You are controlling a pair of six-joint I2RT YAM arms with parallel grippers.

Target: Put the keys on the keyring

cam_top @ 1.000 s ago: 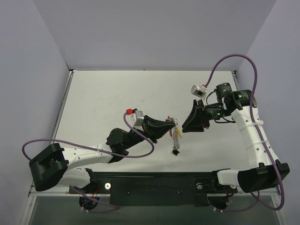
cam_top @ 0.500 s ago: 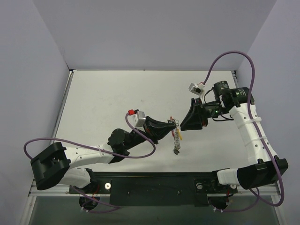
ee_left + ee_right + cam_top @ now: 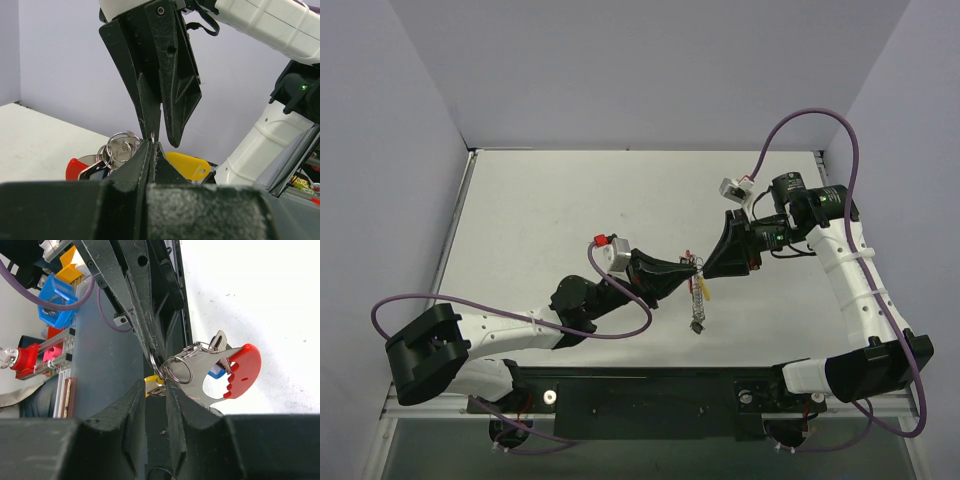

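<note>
Keyring (image 3: pixel 120 146), a thin silvery metal ring with a dangling chain, is pinched in the black left gripper (image 3: pixel 151 148), tips fully closed, held off the white table (image 3: pixel 550 200) so the black right gripper (image 3: pixel 162 140) can reach it. That one's barely cracked open, tips right at the ring, gripping nothing yet I reckon. Red-headed key (image 3: pixel 242 371) and yellow-headed key (image 3: pixel 187 165) hang just beneath.

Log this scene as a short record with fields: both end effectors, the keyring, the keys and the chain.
Left end effector: shut on the keyring, held above the table
Right end effector: jaws slightly parted, tips meeting the left one's tips
Red key: hangs from the keyring
Yellow key: just beside the keyring, attachment unclear
Chain: dangles below the keyring
</note>
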